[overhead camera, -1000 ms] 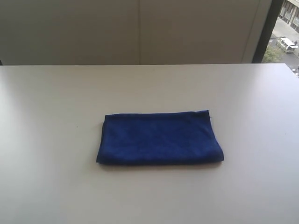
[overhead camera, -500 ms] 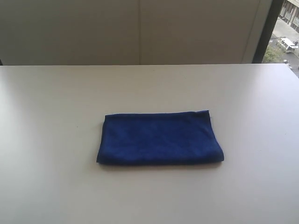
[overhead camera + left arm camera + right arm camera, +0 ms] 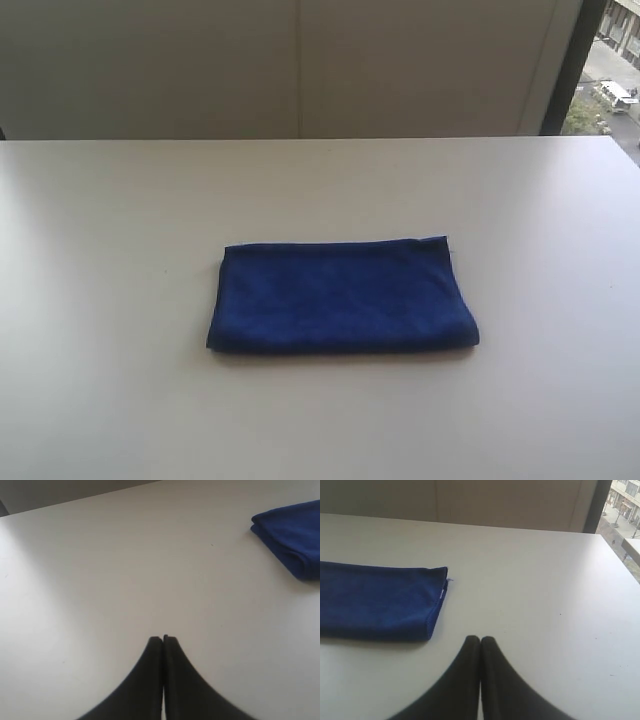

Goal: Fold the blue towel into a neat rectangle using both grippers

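Wide matte white tabletop [image 3: 100, 200] in soft daylight; plain beige panelled wall [image 3: 150, 60] behind w/ thin vertical seam [image 3: 299, 60]; dark window frame [image 3: 568, 70] at right, white vehicle [image 3: 615, 95] on street outside

Blue towel [image 3: 343, 296] lying folded into flat rectangle near middle of white table [image 3: 120, 220], long side running left-right. Pale wall [image 3: 300, 65] standing behind table. Window strip [image 3: 610, 70] at upper right showing street outside.
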Robot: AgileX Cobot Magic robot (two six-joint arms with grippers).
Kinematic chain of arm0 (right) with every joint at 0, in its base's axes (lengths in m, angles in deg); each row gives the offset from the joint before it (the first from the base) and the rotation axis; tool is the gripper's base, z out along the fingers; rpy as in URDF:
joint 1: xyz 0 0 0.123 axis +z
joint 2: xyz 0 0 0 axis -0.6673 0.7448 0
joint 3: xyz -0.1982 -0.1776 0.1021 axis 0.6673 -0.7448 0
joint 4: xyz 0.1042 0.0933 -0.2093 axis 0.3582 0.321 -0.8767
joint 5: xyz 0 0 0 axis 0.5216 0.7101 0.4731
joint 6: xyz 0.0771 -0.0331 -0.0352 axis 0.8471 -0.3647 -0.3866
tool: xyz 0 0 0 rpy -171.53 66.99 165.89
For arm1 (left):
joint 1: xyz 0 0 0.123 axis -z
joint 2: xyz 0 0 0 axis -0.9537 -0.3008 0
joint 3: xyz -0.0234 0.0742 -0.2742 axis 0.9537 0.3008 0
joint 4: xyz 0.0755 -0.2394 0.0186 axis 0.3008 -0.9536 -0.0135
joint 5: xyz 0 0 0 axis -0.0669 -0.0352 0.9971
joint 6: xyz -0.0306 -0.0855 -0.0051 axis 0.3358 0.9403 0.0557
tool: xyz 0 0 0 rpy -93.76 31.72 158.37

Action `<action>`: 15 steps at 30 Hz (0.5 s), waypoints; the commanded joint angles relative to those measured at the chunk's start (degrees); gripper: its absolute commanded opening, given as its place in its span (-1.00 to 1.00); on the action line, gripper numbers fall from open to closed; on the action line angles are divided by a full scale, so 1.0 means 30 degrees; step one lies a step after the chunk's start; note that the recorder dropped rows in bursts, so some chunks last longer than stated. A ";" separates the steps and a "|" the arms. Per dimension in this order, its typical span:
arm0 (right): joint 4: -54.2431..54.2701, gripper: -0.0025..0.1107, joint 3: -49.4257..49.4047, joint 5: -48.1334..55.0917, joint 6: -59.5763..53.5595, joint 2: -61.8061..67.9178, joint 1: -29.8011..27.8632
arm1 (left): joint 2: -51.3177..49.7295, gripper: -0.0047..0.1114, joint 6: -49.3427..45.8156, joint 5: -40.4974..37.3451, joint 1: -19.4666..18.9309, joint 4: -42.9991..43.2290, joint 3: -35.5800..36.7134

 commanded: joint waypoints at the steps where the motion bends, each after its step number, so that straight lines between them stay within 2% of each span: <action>1: -0.0009 -0.96 -0.0092 -0.0181 -0.0156 -0.0123 0.0007 | 0.0089 -0.92 -0.0014 0.0075 0.0046 -0.0120 0.0056; 15: -0.0009 -0.96 -0.0092 -0.0181 -0.0156 -0.0123 0.0007 | 0.0089 -0.92 -0.0014 0.0075 0.0046 -0.0120 0.0056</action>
